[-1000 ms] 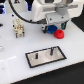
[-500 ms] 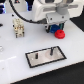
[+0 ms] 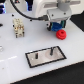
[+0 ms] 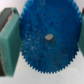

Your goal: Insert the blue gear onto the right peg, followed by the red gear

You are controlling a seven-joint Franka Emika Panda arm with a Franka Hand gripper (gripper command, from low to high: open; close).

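In the exterior view we see the gripper [image 3: 56, 26] hanging below the white arm near the top of the frame, right of centre, low over the white counter [image 3: 15, 67]. The blue gear [image 3: 56, 27] shows only as a blue patch between the fingers, blurred by the small picture. The wrist view makes it plain: the blue gear [image 4: 49, 39] fills most of that frame, toothed rim all round and a small centre hole, with a green finger pad [image 4: 10, 44] pressed against its edge on one side and a sliver of the other pad at the opposite edge. So we read the gripper as closed on the blue gear, holding it by the rim.

The red gear [image 3: 62, 34] lies on the counter just below and to the exterior view's right of the gripper, close to it.

The grey plate [image 3: 46, 55] with its black frame sits in the lower middle of the exterior view, well apart from the gripper. Two dark pins stand on it; the right peg [image 3: 52, 50] is bare.

A beige block [image 3: 18, 27] stands at the upper left.
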